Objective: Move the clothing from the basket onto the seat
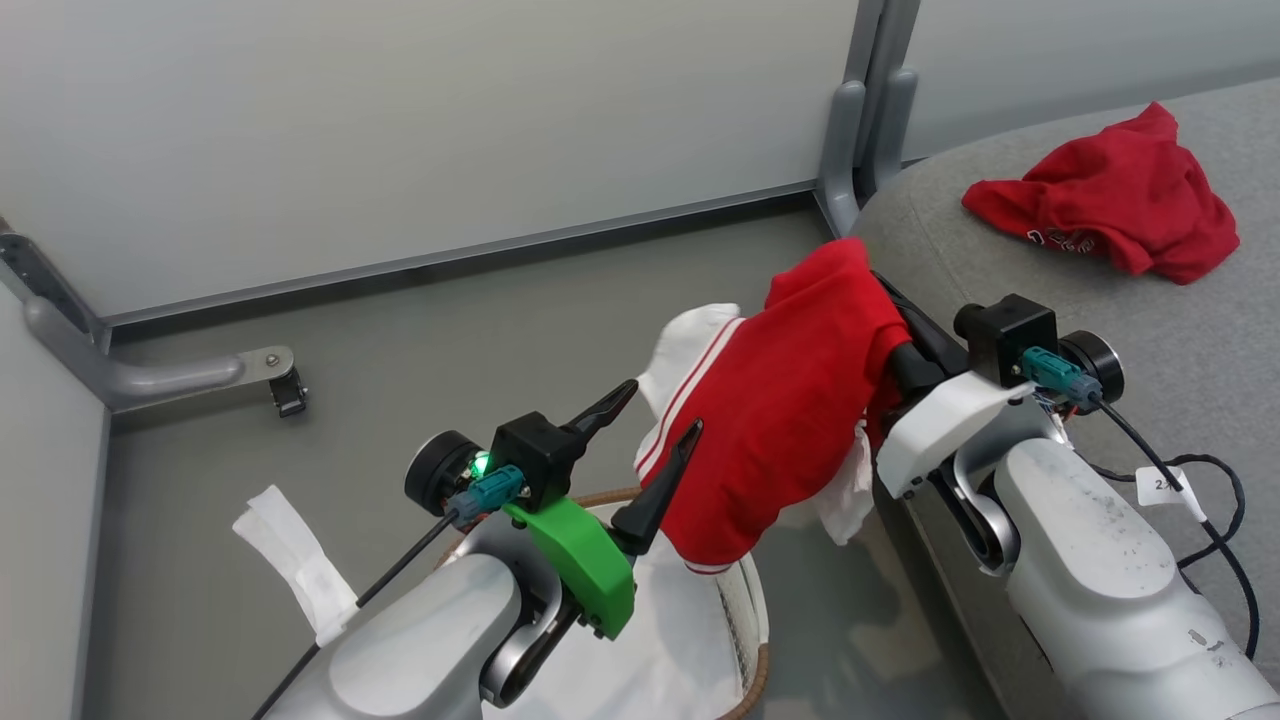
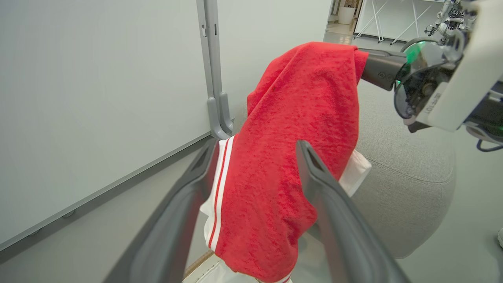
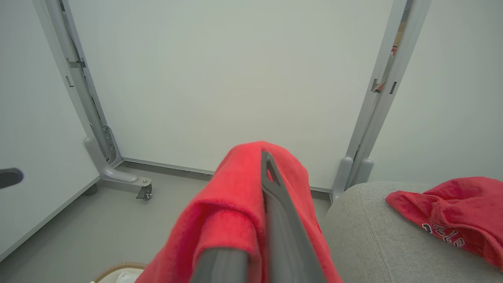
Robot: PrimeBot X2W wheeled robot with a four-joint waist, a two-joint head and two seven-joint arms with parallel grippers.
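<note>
your right gripper [image 3: 268, 173] is clamped shut on a top fold of the red jersey [image 1: 790, 400], which hangs in the middle of the head view, its white-striped hem dangling over the basket [image 1: 748, 610] at the bottom centre. your left gripper [image 1: 662, 405] stands with its jaws wide open at the hanging cloth and grips nothing; whether its fingers brush the fabric you cannot tell. the t-shirt [image 1: 1110, 200] already lies on the seat [image 1: 950, 250] in the upper right of the frame, so the jersey looks like the last garment to go. judge the carry by the lowest point of the cloth, not by the fingers: raise the right arm enough that the hem clears both the basket's brown rim and the seat's rounded edge, or it may drag and catch. draw the left fingers back toward the lower left first so they cannot snag a sleeve. travel toward the upper right, well in from the edge, near the t-shirt, and part the jaws only once most of the fabric rests on the cushion; dropped on that curved edge, it would likely slide off.
</note>
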